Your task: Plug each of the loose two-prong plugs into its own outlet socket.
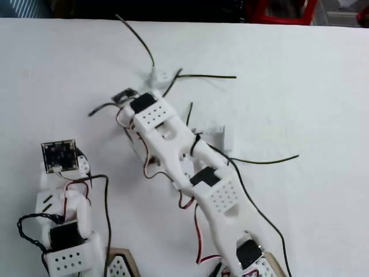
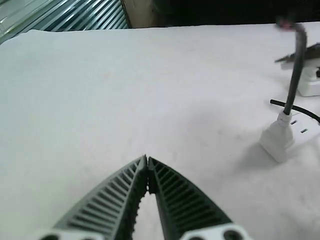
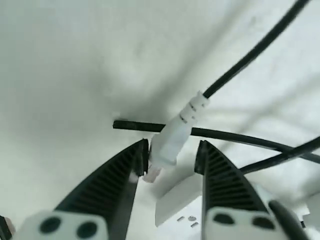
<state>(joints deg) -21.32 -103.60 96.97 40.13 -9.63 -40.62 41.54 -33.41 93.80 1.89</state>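
Over the middle of the white counter (image 1: 300, 86), toward its far edge: the right claw (image 3: 172, 145), part open, straddling a small white two-prong plug (image 3: 170, 135) on a black cord (image 3: 250, 54). One finger (image 3: 120, 190) touching the plug's side, the other just apart from it, so no firm pinch yet by the look of it. Plug tilted, prong end pointing past a white outlet block (image 3: 175, 202) close by, slots showing. Not yet lined up for a push straight in once clamped. Needs a closing squeeze first, then a squarer angle; tilted prongs are likely to skid off the slot face.

By the counter's near left corner: the left claw (image 2: 147, 162), fully closed on nothing, probably kept back there to avoid snagging cords. Farther toward the far edge, a second white plug (image 2: 277, 137) standing upright against a white socket piece (image 2: 302, 127), cord rising stiffly from its top. Seems already seated, though hard to confirm. More loose black cords (image 1: 262, 162) strewn toward the right edge.
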